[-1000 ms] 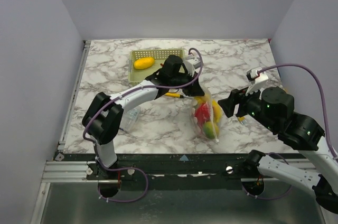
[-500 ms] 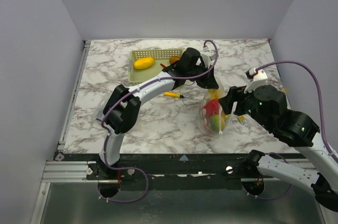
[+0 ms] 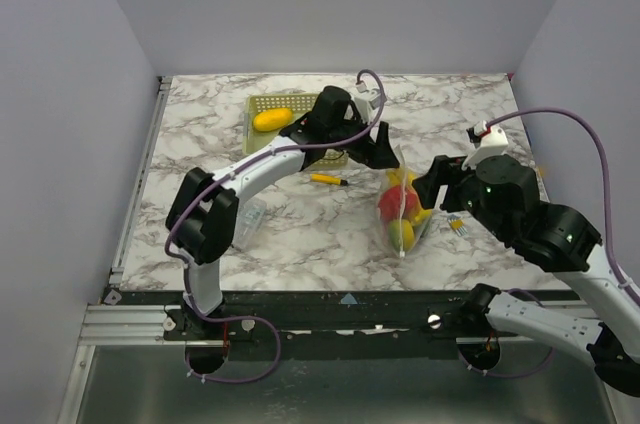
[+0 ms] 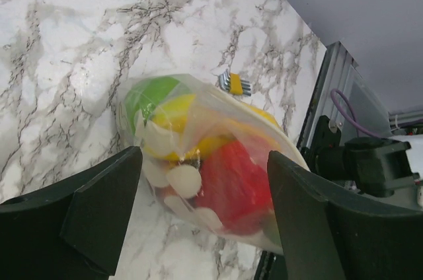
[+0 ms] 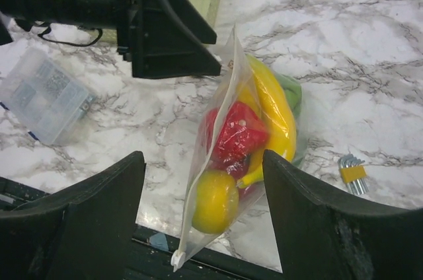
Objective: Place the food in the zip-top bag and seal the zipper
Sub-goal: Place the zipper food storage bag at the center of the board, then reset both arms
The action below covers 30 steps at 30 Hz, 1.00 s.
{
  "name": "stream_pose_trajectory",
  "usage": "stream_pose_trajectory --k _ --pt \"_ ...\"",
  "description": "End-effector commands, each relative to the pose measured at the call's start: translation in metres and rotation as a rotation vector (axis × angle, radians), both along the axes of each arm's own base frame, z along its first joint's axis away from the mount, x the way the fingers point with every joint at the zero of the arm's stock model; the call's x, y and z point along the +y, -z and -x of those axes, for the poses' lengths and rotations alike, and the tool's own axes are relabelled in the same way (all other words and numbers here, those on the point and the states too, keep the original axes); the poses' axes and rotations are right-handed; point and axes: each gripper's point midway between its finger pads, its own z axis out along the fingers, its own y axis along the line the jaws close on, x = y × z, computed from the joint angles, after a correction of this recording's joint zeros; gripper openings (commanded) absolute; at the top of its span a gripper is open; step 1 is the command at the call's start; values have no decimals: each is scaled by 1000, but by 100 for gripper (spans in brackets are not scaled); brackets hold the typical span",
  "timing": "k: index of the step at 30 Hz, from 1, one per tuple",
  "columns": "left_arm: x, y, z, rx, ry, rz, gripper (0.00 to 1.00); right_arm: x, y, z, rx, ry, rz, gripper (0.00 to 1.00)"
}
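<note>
Left gripper [image 4: 203,160], jaws spread wide and holding nothing, sits at the end of an arm stretched from its base to mid-table, fingers aimed at the zip-top bag [image 3: 404,206] just beyond them. Right gripper [image 5: 201,160] is likewise open and empty, arm bent in from the right, near the bag's other side. Bag stands on edge on the marble table [image 3: 200,134], right of centre, clear and crinkled, holding a banana [image 5: 274,118], a red fruit [image 5: 234,138], a lemon [image 5: 213,202] and a green pepper [image 4: 149,95]; seal state not discernible.
</note>
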Motion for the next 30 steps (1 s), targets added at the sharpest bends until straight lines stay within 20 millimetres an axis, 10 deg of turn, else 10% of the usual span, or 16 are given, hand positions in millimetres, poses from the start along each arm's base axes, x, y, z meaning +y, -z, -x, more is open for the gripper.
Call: stream_pose_trajectory --k 1,8,22,30 --pt "28 -55 11 -117 -24 67 80 -6 -28 -4 -52 38 -45 76" --pt "87 -88 36 -206 -99 55 86 -9 -59 -6 -115 48 -80 83" --pt "260 -277 108 -826 -658 170 99 -45 -169 17 -461 64 -310 100" --pt "320 -333 178 -1074 -776 425 99 -88 -211 43 -600 141 -472 100"
